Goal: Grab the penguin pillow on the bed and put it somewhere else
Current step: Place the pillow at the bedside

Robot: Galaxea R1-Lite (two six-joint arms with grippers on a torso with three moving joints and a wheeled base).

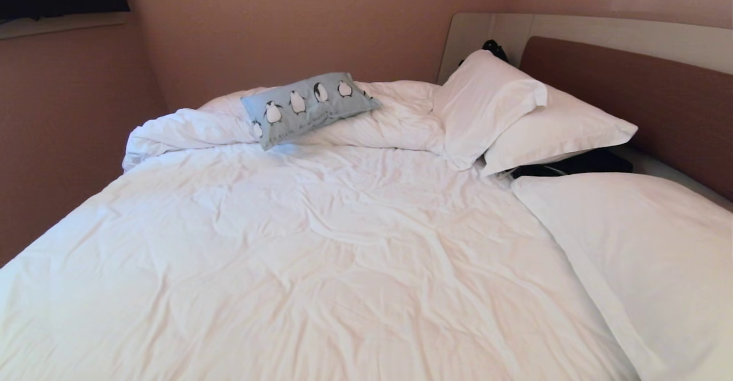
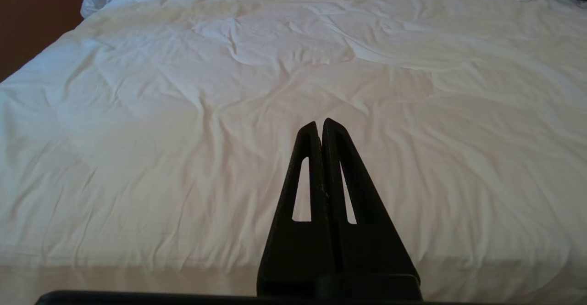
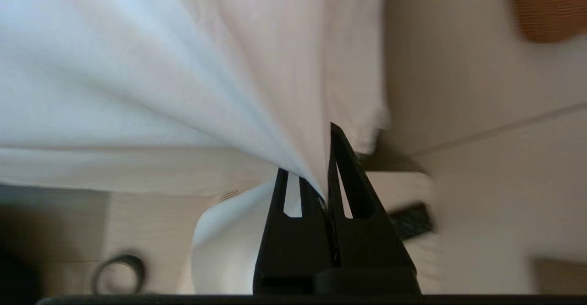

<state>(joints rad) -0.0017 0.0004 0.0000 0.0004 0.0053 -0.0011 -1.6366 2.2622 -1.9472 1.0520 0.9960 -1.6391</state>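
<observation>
Two claws, neither on the penguin pillow (image 1: pixel 309 107), which lies propped on the bunched duvet (image 1: pixel 366 123). Right gripper (image 3: pixel 326 167) pinches white bedding (image 3: pixel 206 89), seemingly drawing it taut; left gripper (image 2: pixel 319 128) hangs pressed together over the bed (image 2: pixel 183 135).

No readable text in any view.

The penguin pillow (image 1: pixel 310 106) carries a printed row of black-and-white penguins with a faint line of small script below them, too small to read, and the bed (image 1: pixel 320 243), its white linen and its headboard show no label or tag that can be read.
</observation>
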